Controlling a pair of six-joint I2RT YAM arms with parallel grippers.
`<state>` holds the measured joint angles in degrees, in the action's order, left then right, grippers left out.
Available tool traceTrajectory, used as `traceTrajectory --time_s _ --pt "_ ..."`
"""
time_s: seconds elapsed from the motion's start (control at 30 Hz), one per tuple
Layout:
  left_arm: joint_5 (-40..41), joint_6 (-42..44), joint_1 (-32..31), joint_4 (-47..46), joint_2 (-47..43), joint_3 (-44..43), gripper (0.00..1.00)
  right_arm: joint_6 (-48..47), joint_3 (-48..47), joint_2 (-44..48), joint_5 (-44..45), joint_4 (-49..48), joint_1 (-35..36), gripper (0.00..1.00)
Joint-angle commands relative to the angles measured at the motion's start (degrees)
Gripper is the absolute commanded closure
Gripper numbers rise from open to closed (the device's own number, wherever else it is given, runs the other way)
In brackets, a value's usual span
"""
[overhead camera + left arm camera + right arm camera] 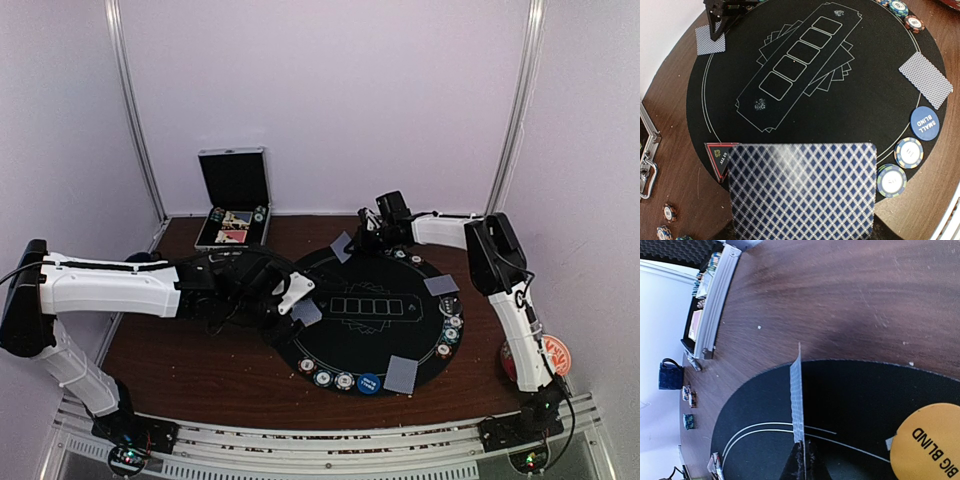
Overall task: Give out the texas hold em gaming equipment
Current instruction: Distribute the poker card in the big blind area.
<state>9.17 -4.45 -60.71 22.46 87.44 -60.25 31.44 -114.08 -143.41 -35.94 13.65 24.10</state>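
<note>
Closest up is the checker-backed card, blurry and filling the bottom of the left wrist view. It's riding right under the left gripper above the left rim of the mat. It hides the fingers completely, so I can't tell if the jaws pinch it or how wide they stand. Over at the far rim the right gripper is pressed together on the far card, seen edge-on, pinched at one end.

My read: we're mid-deal, two seats already have a card. To do it well I'd bring each card low and flat before letting go, so it lands inside the rim line and doesn't slide onto the table.

Around it, big to small:
- the case, open at the back
- the red patterned cup and saucer, off to the right and partly hidden by the right arm
- dealt cards on the right and near sides
- the orange BIG BLIND disc
- the blue SMALL BLIND disc, with chips next to it

Main obstacle looks like the red triangle marker. That card overlaps its corner in view, so dropping straight down would likely cover it.
</note>
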Motion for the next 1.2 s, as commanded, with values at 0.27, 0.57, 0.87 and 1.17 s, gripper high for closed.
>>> traceTrajectory --time_s 0.27,0.57,0.87,1.17 --pt "-0.1 0.4 0.1 -2.5 0.0 -0.2 0.37 -4.6 -2.0 1.4 7.9 6.3 0.8 0.74" --pt "0.0 0.4 0.1 -2.4 -0.1 -0.3 0.37 -8.4 -2.1 6.2 15.8 11.1 1.7 0.58" --pt "-0.1 0.3 0.1 -2.5 -0.2 -0.2 0.37 -17.1 -5.7 13.2 25.3 19.1 3.5 0.50" --pt "0.0 0.4 0.1 -2.6 -0.9 -0.3 0.37 -28.0 8.1 28.5 36.3 19.6 8.1 0.00"
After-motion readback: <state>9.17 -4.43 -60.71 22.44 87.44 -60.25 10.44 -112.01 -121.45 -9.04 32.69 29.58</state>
